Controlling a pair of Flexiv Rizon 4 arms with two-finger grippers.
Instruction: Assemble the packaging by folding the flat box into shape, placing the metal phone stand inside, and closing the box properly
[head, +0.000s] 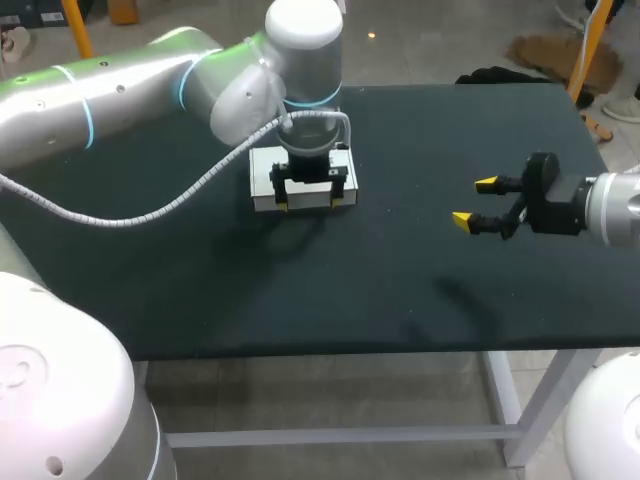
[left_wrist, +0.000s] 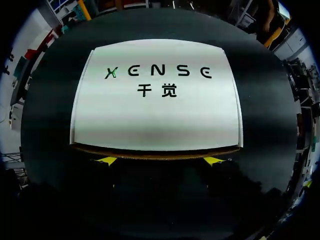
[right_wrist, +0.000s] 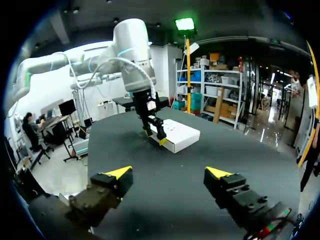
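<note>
Box (head: 300, 188): white, lying flat on the dark table (head: 400, 290), upper middle of the head view, left of centre. It reads as a folded-up shallow carton with the printed lid face up and lying level. In the left wrist view a thin brown cardboard line shows along the side nearest the fingers, so that front seam may not be fully tucked. Cannot tell for certain.

Phone stand: not visible in any view. Judged to be inside the box already, but unconfirmed.

Left gripper (head: 309, 205): comes straight down on the box's near edge, arm entering from the upper left of the head view. Jaws spread wide, both yellow tips along the same front edge of the box and not on opposite sides, so nothing is gripped. Whether the tips touch the cardboard I cannot tell.

Right gripper (head: 474, 201): right side of the head view, well apart from the box, above bare table. Jaws open and empty, aimed toward the box.

Progress (judgement): folding done and lid down. What is left looks like the last part of the closing step, pressing or tucking the front edge home.
</note>
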